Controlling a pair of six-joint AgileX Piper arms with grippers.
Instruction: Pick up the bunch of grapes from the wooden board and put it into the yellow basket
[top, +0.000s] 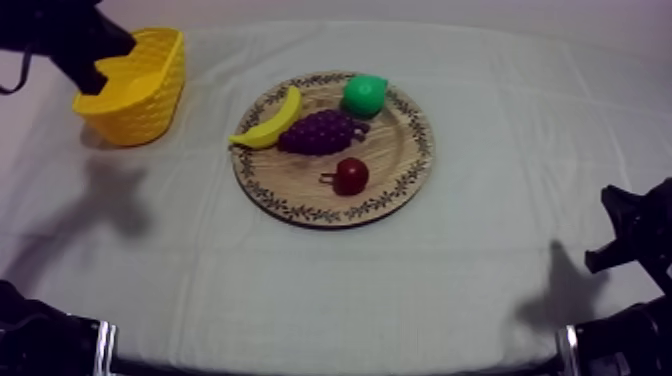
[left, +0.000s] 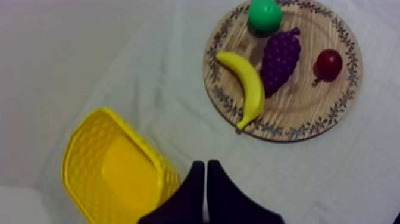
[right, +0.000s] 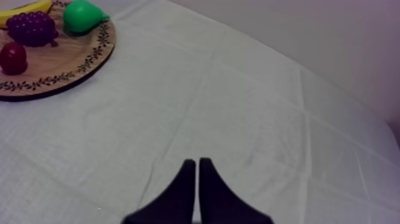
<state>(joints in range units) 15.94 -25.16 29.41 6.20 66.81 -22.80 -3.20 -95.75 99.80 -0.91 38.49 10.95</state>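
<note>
The purple bunch of grapes (top: 322, 131) lies in the middle of the round wooden board (top: 405, 180), between a banana (top: 270, 120), a green pear (top: 363, 94) and a small red fruit (top: 351, 176). The yellow basket (top: 140, 95) stands at the far left. My left gripper (top: 88, 82) hangs over the basket's left rim, well away from the board. In the left wrist view its fingers (left: 205, 174) lie together as a wedge, shut on nothing, beside the basket (left: 110, 173), with the grapes (left: 280, 59) farther off. My right gripper (right: 196, 165) is shut and empty above bare cloth.
My right arm (top: 622, 235) rests low at the table's right edge. In the right wrist view the board (right: 65, 70) with grapes (right: 33, 27), pear (right: 83, 16) and red fruit (right: 13, 58) lies far from the fingers. Cloth stretches bare between basket and board.
</note>
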